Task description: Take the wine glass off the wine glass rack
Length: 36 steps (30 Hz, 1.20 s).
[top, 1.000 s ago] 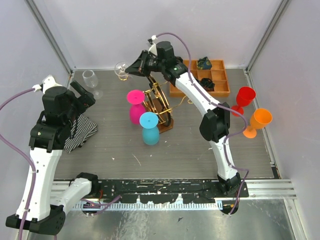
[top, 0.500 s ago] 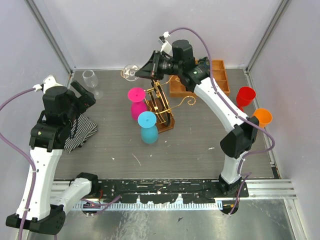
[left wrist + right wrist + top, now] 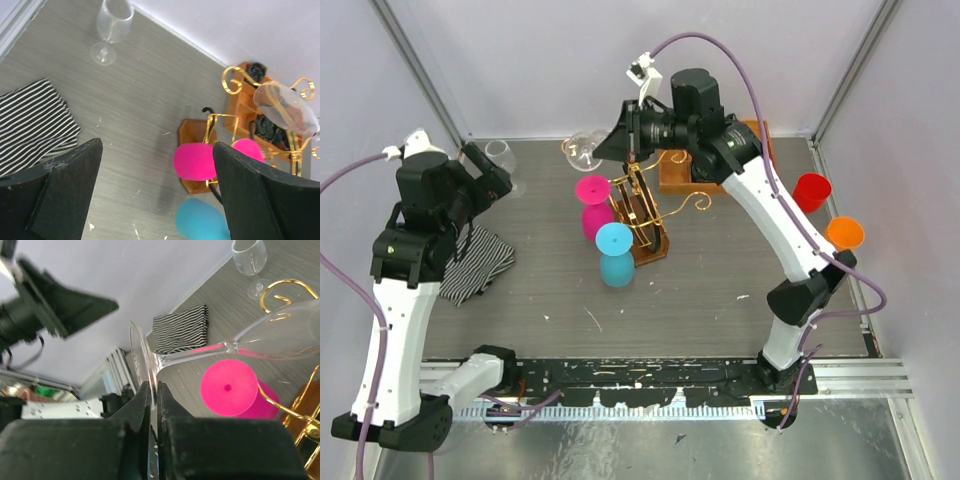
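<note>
My right gripper [image 3: 626,141] is shut on the foot of a clear wine glass [image 3: 582,150] and holds it on its side in the air, up and back-left of the gold wire rack [image 3: 642,205]. In the right wrist view the fingers [image 3: 154,396] pinch the thin foot [image 3: 141,357], and the stem [image 3: 200,352] runs right to the bowl [image 3: 287,335]. The held glass also shows in the left wrist view [image 3: 282,107], beside the rack's scrolls [image 3: 234,79]. My left gripper [image 3: 480,177] is open and empty at the back left, wide apart in its own view [image 3: 157,195].
A pink glass [image 3: 592,192] and a blue glass [image 3: 616,242] hang inverted on the rack. Another clear glass [image 3: 500,155] stands at the back left. A striped cloth [image 3: 475,265] lies left. A wooden tray [image 3: 678,178], red cup [image 3: 812,190] and orange cup [image 3: 845,232] are right.
My right arm has risen and drawn back to the right, carrying the clear glass a little right with it. My left gripper has shifted slightly up and back.
</note>
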Each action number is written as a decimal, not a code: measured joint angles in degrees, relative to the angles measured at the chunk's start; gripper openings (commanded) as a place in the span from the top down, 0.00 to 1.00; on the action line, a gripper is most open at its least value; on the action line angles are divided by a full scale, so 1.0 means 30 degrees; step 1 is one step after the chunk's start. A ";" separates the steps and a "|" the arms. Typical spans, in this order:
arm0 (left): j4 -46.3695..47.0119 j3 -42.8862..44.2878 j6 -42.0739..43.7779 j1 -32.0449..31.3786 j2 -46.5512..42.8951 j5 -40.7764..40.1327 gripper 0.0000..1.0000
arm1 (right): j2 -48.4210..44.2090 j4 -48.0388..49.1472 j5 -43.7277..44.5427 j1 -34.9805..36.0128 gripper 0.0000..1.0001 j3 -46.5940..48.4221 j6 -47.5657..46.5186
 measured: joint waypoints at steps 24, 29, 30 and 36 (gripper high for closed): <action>-0.1268 0.9588 0.2776 0.0182 0.6849 1.1577 0.02 | -0.7293 0.3060 2.0254 1.2764 0.99 -1.3471 -2.6906; -0.1064 0.9588 0.2499 0.0182 0.6375 1.2961 0.01 | -0.7300 0.4269 2.1019 1.2764 0.99 -1.3449 -2.7715; -0.1064 0.9588 0.2463 0.0182 0.6331 1.3151 0.01 | -0.7300 0.4422 2.1077 1.2764 0.99 -1.3449 -2.7802; -0.1122 0.9573 0.2433 0.0182 0.6572 1.3814 0.02 | -0.7118 0.4823 2.1165 1.2801 0.99 -1.3238 -2.8050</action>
